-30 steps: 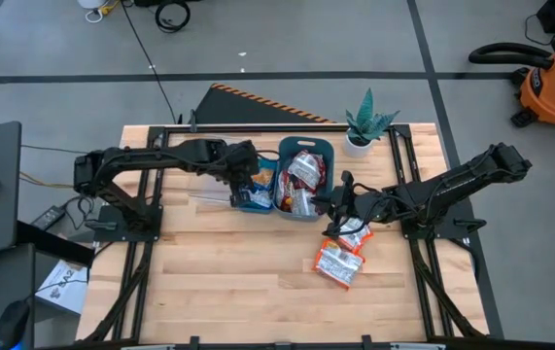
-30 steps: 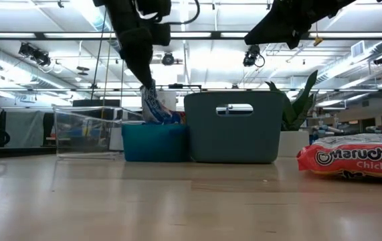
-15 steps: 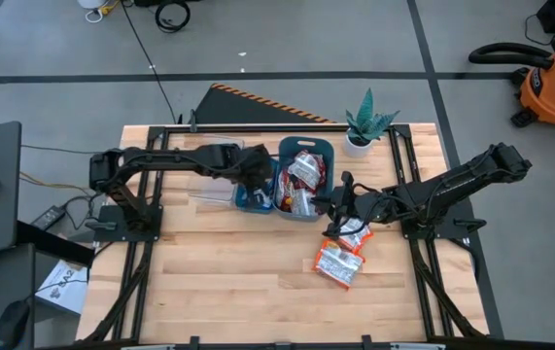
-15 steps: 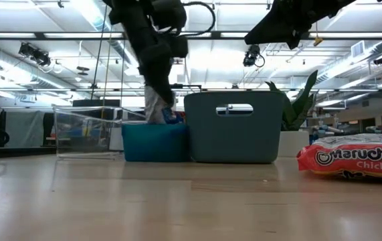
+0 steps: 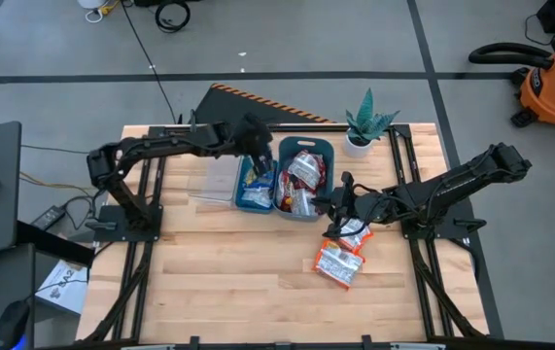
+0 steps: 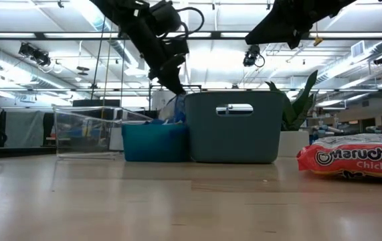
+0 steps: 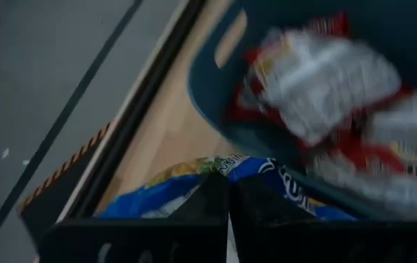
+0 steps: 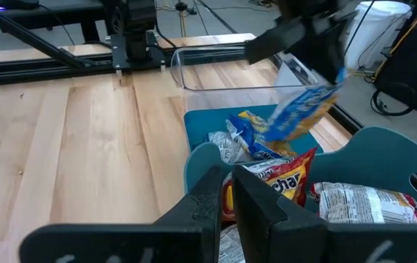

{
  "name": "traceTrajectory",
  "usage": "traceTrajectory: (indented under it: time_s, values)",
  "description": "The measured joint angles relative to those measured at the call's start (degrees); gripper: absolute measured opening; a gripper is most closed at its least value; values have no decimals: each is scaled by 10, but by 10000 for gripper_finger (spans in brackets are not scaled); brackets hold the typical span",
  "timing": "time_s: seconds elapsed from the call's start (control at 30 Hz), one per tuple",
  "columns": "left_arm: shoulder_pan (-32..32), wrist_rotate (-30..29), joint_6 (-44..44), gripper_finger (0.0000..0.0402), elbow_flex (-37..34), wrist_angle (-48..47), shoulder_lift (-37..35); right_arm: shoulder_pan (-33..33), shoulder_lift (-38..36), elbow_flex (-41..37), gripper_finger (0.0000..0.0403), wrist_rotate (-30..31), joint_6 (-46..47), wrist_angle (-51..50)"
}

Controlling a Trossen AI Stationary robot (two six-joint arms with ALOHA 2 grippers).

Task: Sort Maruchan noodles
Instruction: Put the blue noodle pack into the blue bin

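Note:
My left gripper [image 5: 259, 156] hovers over the small blue bin [image 5: 255, 197], shut on a yellow-and-blue noodle packet [image 8: 301, 113]. More yellow-and-blue packets [image 8: 241, 135] lie in that bin. The larger teal bin [image 5: 324, 148] beside it holds red-and-white packets [image 5: 304, 170] and an orange-red one [image 8: 281, 175]. My right gripper [image 5: 333, 209] waits shut by the teal bin's near right corner, touching nothing. Two red packets [image 5: 339, 263] [image 5: 355, 234] lie flat on the table near it. My left gripper pinches the yellow-and-blue packet by its upper edge [image 7: 197, 179] between its two fingers, coming from above at a slant. The packet hangs tilted below the fingers, its lower end still reaching down to the small blue bin's rim.
A clear plastic box [image 5: 215, 180] stands left of the small blue bin. A potted plant [image 5: 364, 126] sits at the table's far right. Bare wood [image 5: 228, 262] stretches along the near half of the table. The red packet [image 6: 354, 157] shows large in the low view.
My left gripper dipped into the small blue bin, then rose back, swung toward the far edge and tilted. It stayed shut on the yellow-and-blue packet, which still reaches down to the bin's rim. The right arm kept still.

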Motion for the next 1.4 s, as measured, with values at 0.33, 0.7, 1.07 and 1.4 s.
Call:
traceTrajectory:
  time_s: [0.33, 0.7, 1.07, 1.4]
  values:
    - [21, 22, -55, 6, 0, 32, 0, 1, 0, 0, 39, 0, 2, 0]
    - [36, -24, -66, 6, 0, 20, -1, 1, 0, 0, 39, 0, 2, 0]
    - [28, -32, -48, 6, 0, 6, -30, -3, 0, 0, 39, 0, 2, -1]
    - [5, 12, 22, 6, 0, -2, -66, -3, 0, 0, 39, 0, 2, -3]
